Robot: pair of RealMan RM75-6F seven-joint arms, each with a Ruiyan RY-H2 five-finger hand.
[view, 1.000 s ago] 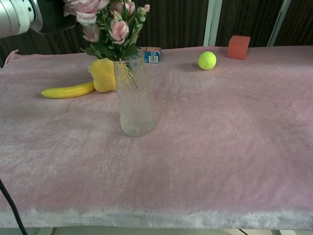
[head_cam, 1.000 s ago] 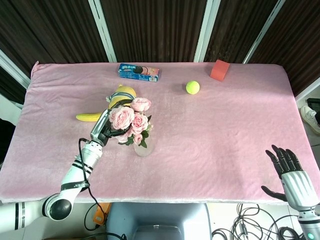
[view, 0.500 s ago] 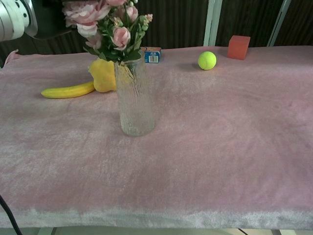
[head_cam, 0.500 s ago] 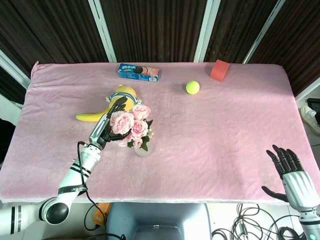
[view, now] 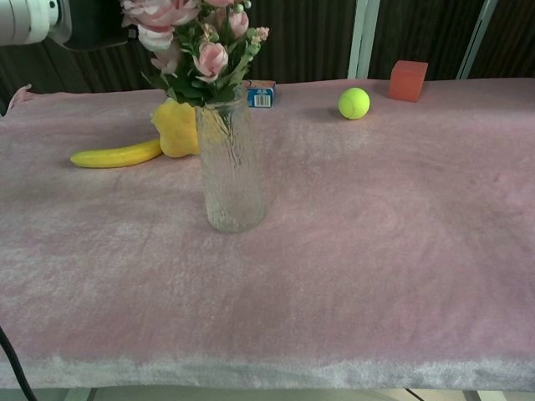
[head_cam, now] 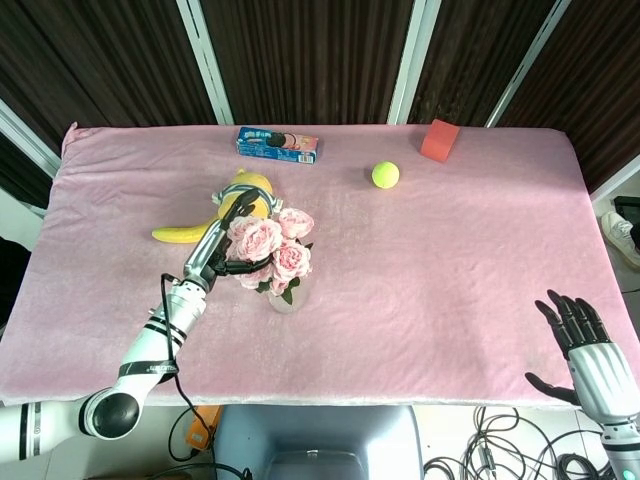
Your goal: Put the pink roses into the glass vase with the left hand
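Note:
The pink roses stand with their stems inside the glass vase at the table's left-middle. In the chest view the roses rise from the upright ribbed vase, leaning slightly left. My left hand is against the bouquet's left side with its fingers spread around the blooms, and no clear grip on the stems shows. Only its silver wrist and part of the black hand appear in the chest view. My right hand hangs off the table's front right corner with its fingers apart and holds nothing.
Behind the vase lie a banana and a yellow soft toy. Further back are a blue snack box, a tennis ball and a red block. A pink cloth covers the table.
The roses sank into the vase and now lean less to the left. My left hand's fingers opened from the stems and spread beside the blooms. The right hand stayed put.

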